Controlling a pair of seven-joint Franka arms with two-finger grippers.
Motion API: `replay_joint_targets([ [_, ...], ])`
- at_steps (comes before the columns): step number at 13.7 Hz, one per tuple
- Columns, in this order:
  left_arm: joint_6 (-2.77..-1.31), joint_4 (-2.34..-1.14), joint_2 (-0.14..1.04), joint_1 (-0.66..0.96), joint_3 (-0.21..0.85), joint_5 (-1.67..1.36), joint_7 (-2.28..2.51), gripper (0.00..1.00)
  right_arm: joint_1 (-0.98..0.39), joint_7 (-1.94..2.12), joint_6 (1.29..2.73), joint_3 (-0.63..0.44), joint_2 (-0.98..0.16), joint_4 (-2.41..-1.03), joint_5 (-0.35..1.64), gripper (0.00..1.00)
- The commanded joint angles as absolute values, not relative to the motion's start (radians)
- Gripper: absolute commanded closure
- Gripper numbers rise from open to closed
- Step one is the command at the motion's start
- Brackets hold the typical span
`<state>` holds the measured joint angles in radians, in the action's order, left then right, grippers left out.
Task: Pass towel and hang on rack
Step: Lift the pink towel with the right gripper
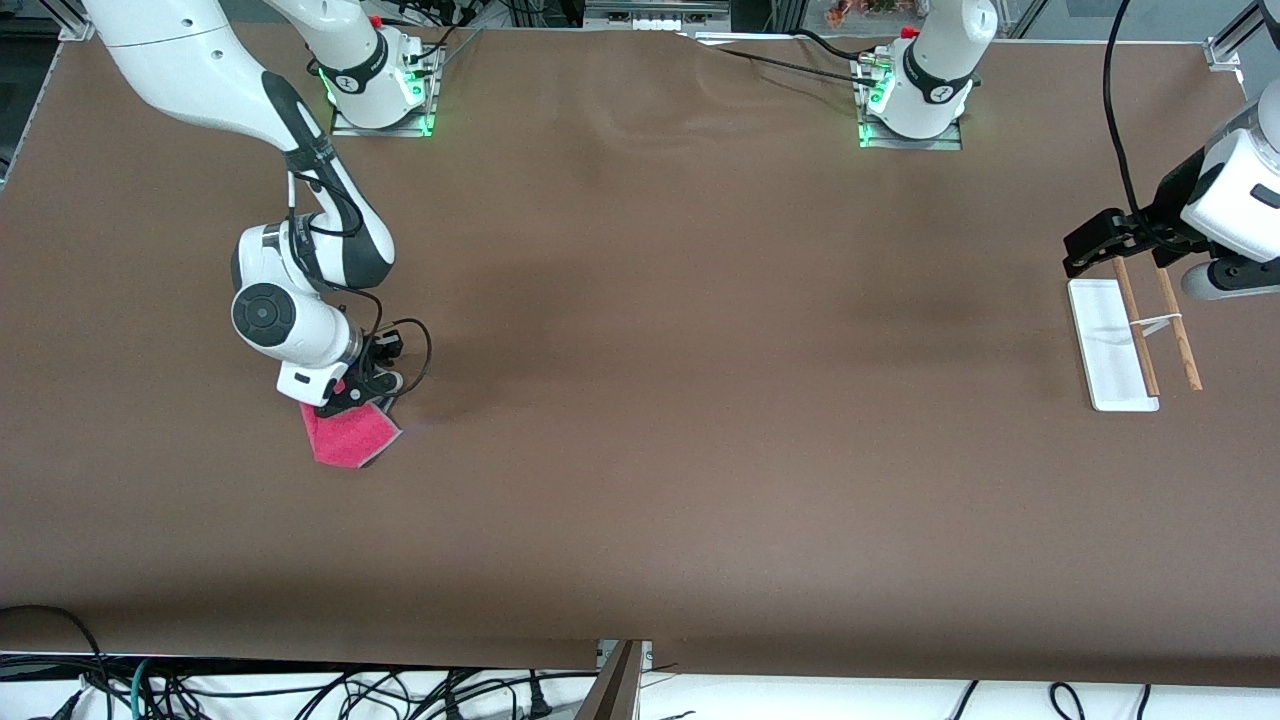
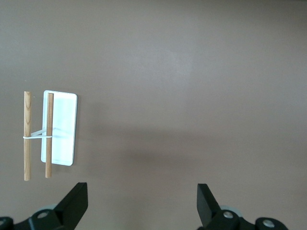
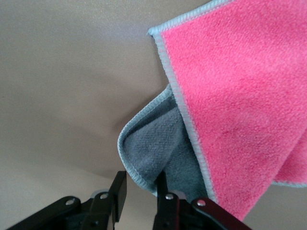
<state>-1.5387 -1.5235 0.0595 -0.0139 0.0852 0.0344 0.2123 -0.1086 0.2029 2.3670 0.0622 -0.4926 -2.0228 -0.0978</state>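
At the right arm's end of the table: right gripper (image 1: 352, 398) low, fingers narrowed around towel (image 1: 350, 436) corner (grey underside showing). Left gripper (image 2: 142, 203) spread wide, empty, waiting over rack (image 1: 1134, 340).

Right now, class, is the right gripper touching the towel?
Touching. The right wrist view shows the right gripper with its jaws closing on the towel's grey folded edge.

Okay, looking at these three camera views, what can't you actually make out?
- Front view: the right gripper hides the towel edge under it.
- Right wrist view: the towel runs off the frame; whether the fingers pinch its grey edge is unclear.
- Front view: the left gripper covers the rack rods' ends.
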Motion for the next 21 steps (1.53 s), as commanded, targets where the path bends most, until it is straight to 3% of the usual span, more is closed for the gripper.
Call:
replay_joint_targets([
  [1, -1.514, -1.502, 0.067, -0.006, 0.086, 0.015, 0.198, 0.00, -0.097, 0.215, 2.387, 0.071, -0.485, -2.043, -0.103, 0.88],
  [4, -1.514, -1.502, 0.067, -0.005, 0.090, 0.014, 0.198, 0.00, -0.097, 0.213, 2.385, 0.071, -0.485, -2.037, -0.103, 1.00],
  [10, -1.513, -1.502, 0.067, -0.012, 0.100, 0.026, 0.198, 0.00, -0.100, 0.207, 2.347, 0.078, -0.462, -1.970, -0.101, 1.00],
  [17, -1.491, -1.497, 0.066, -0.003, 0.104, 0.014, 0.199, 0.00, -0.109, 0.207, 2.015, 0.080, -0.456, -1.640, 0.000, 1.00],
  [21, -1.491, -1.496, 0.067, -0.005, 0.104, 0.015, 0.198, 0.00, -0.121, 0.203, 1.916, 0.081, -0.457, -1.528, 0.060, 1.00],
])
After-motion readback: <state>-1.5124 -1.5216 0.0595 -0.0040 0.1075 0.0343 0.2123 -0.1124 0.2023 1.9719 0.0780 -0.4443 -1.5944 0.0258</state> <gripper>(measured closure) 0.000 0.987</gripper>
